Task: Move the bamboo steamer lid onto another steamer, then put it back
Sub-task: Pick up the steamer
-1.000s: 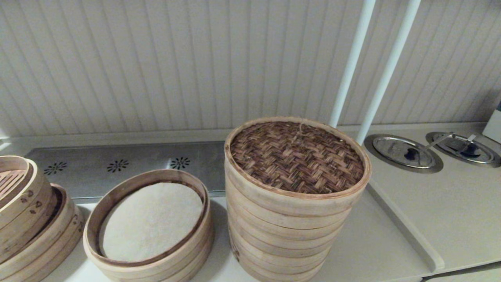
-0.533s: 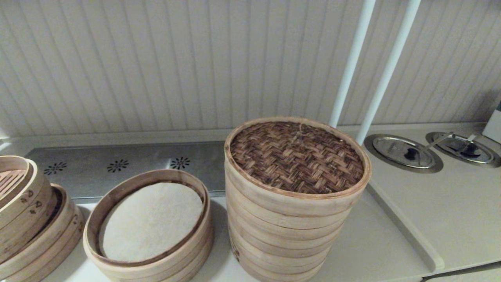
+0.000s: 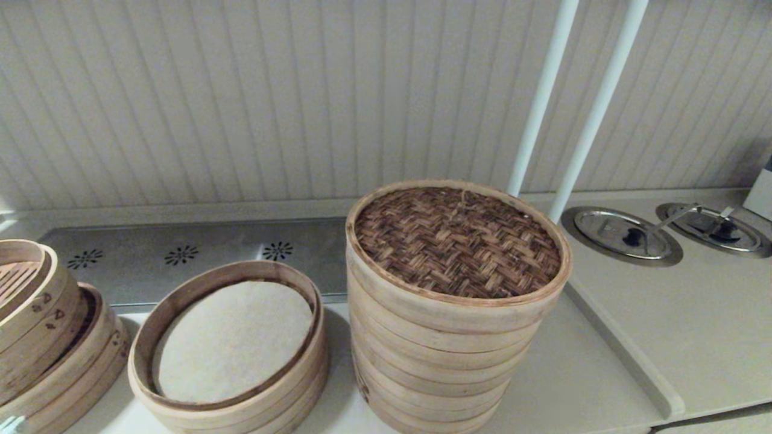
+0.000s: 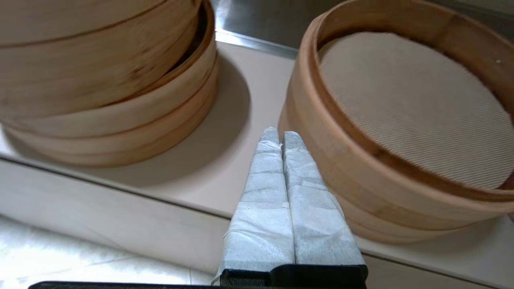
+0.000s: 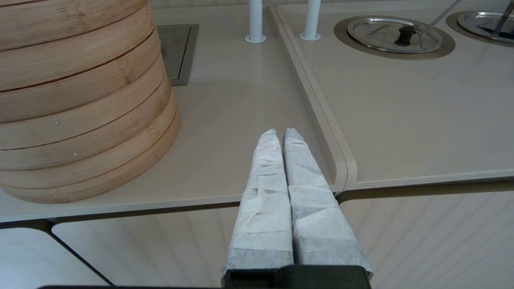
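Lid point(image 3: 457, 241) tops tall steamer point(image 3: 443, 355), apart from closed, empty left gripper point(image 4: 280, 136) and right gripper point(image 5: 281, 135).

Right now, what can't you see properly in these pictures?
- Inside the tall steamer stack: hidden in the head view by the bamboo steamer lid resting on it.
- The tilted trays: cut off by the head view's edge.
- Both arms: absent from the head view, except the left gripper's tip at the bottom left corner. Only the wrist views properly show the left gripper and right gripper, both shut.
- Under the white liner of the low steamer: covered.
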### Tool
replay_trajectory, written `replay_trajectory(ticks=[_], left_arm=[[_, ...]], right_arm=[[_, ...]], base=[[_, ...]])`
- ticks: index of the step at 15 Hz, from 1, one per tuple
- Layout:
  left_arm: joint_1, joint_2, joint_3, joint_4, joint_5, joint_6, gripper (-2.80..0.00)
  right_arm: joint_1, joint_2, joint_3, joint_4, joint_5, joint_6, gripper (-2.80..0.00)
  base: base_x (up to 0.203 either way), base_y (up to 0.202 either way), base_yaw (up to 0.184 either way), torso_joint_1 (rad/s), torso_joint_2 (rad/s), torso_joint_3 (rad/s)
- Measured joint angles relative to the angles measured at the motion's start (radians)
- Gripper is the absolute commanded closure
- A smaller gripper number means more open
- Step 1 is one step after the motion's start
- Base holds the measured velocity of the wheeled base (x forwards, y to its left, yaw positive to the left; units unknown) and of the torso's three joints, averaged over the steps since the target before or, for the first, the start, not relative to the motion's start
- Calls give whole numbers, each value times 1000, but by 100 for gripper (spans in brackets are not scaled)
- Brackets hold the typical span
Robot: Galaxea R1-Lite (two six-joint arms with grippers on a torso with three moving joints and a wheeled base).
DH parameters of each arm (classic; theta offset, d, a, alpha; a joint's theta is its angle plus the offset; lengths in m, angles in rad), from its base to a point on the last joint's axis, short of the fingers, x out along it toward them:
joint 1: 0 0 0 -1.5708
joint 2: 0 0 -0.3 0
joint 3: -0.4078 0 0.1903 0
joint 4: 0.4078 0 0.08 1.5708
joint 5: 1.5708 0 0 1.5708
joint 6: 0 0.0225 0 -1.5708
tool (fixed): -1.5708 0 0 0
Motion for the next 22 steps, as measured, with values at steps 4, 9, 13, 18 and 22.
replay_trajectory(ticks=[4, 9, 13, 18, 22], left_arm=[[-47, 4, 0, -27, -39, 53, 0], [231, -144, 7, 58, -378, 148, 0], [314, -322, 60, 85, -527, 257, 0], [336, -496, 84, 146, -564, 329, 0], [338, -527, 121, 88, -545, 385, 0]], right_arm=[[0, 0, 0, 0, 0, 0, 0], [0, 0, 0, 0, 0, 0, 0], [0, 0, 0, 0, 0, 0, 0], [0, 0, 0, 0, 0, 0, 0], [0, 0, 0, 0, 0, 0, 0]], base=[[0, 0, 0, 0, 0, 0], [0, 0, 0, 0, 0, 0], [0, 0, 0, 0, 0, 0], [0, 0, 0, 0, 0, 0], [0, 0, 0, 0, 0, 0]])
